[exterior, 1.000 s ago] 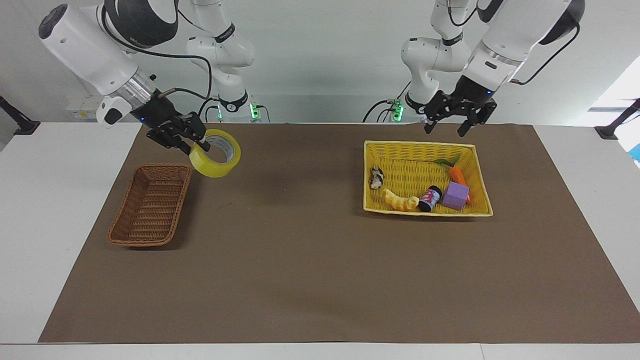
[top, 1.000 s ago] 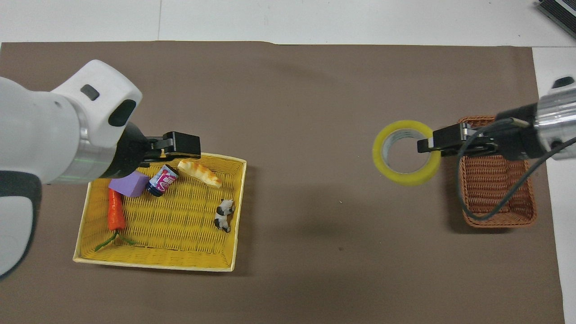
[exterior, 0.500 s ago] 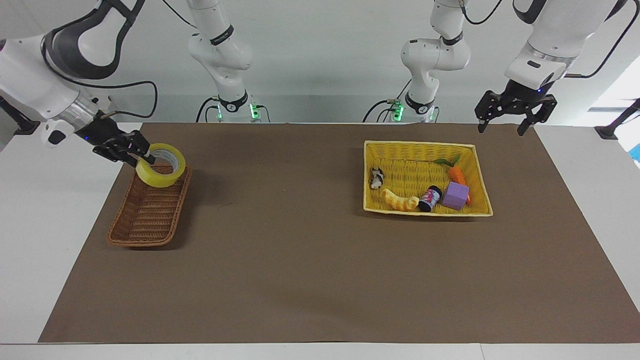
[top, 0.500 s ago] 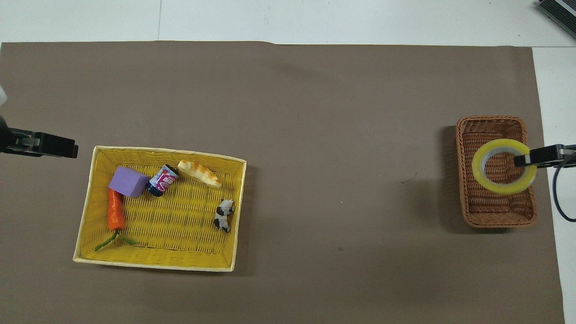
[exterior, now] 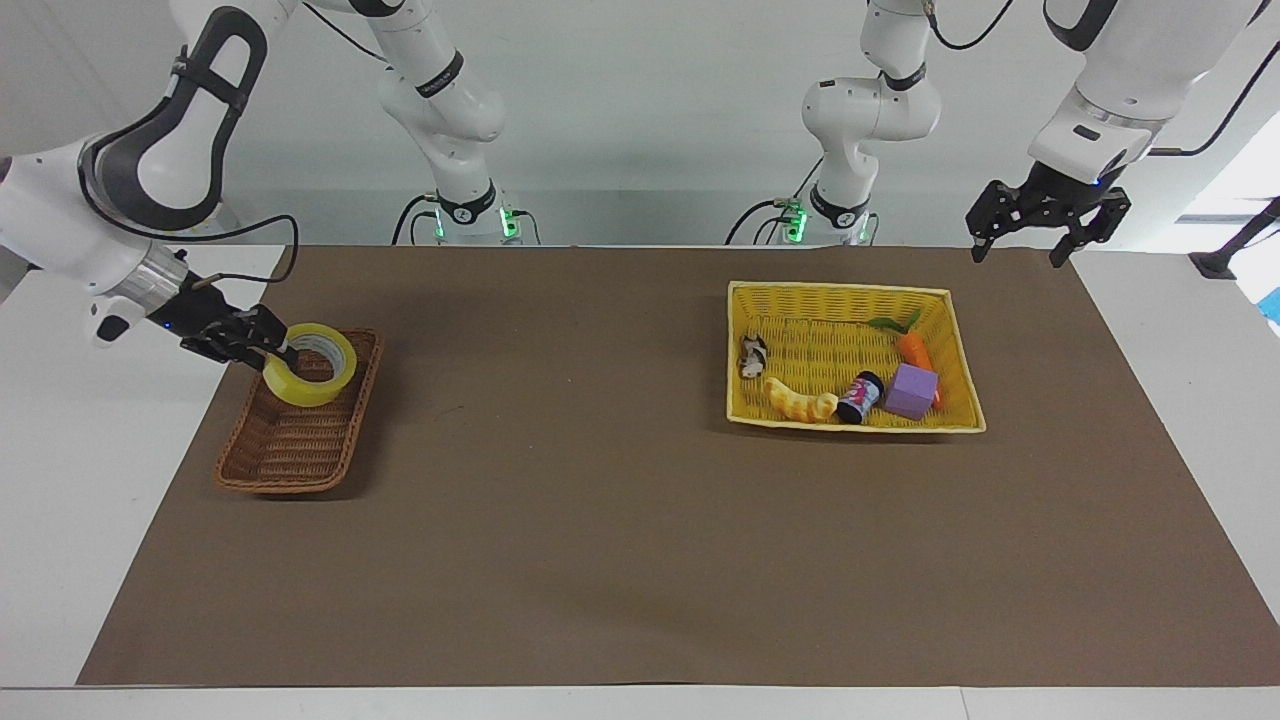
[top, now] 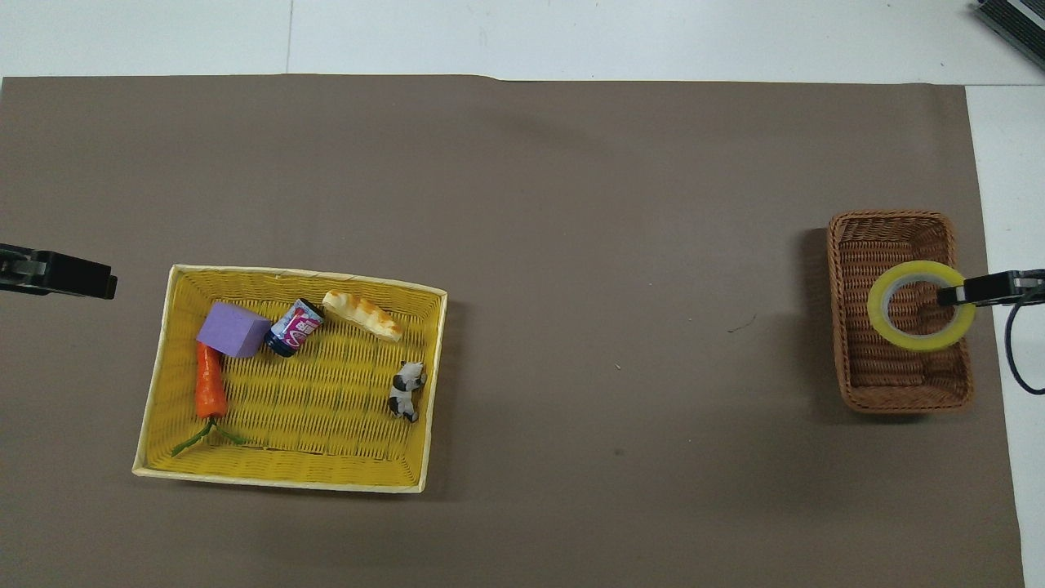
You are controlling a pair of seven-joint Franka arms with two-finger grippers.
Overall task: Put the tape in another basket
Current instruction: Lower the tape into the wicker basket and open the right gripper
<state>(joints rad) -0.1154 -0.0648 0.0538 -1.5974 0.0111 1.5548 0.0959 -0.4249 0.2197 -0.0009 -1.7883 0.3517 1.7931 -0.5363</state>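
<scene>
- Your right gripper (exterior: 283, 350) is clamped on the wall of the tape roll (exterior: 310, 364), one finger down inside the core and one on the outside
- The roll itself is see-through yellow packing tape with a pale core, lying nearly flat and held well above the middle of the brown wicker basket (exterior: 290, 455)
- From overhead the tape (top: 921, 305) sits within the basket's (top: 898, 392) outline and the gripper (top: 957, 292) comes in across the rim from the table edge
- Your left gripper (exterior: 1043, 222) hangs in the air with its fingers spread apart and nothing in them, waiting over the left side of the mat, beside the yellow basket (exterior: 945, 345)
- The yellow basket holds a purple block (exterior: 911, 391), a toy carrot (exterior: 912, 349), a golden-brown toy (exterior: 799, 401) bread roll, a little black-and-white cow figure (exterior: 752, 354) and a small dark can (exterior: 860, 397)
- The can has a pink and white label, but I can't read the writing; no brand readable on the tape either
</scene>
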